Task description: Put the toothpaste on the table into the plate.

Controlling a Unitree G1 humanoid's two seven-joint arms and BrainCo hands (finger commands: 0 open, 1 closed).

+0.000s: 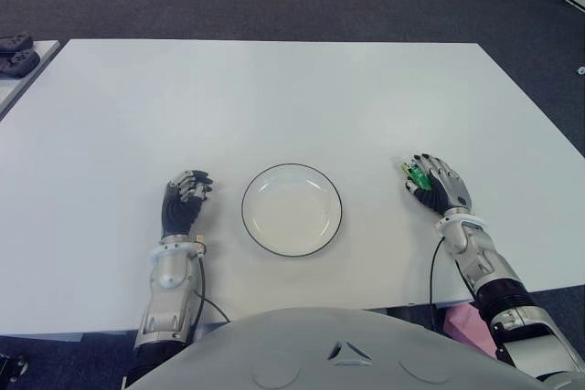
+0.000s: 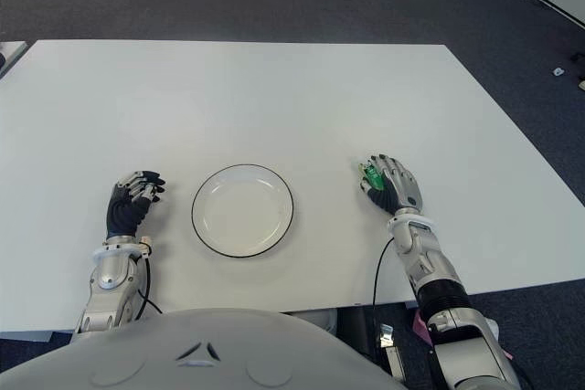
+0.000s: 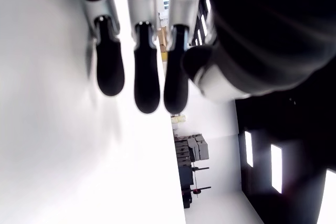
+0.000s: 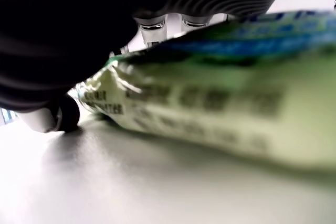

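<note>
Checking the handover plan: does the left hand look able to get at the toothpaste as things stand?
Probably not: the toothpaste lies under the right hand, beyond the plate, on the side away from the left hand.

Dark print is showing in two short lines near the crimped end of the green-and-white toothpaste tube (image 4: 220, 114), which is lying under the robot's black-and-silver right hand (image 1: 437, 184) toward the right part of the white table (image 1: 274, 98), but the letters are blurring too much to be read. A blue band along the tube's upper side is carrying pale lettering that is also proving illegible. More blurred dark print is showing along the tube's middle, and dark blue lettering at its top edge.
</note>
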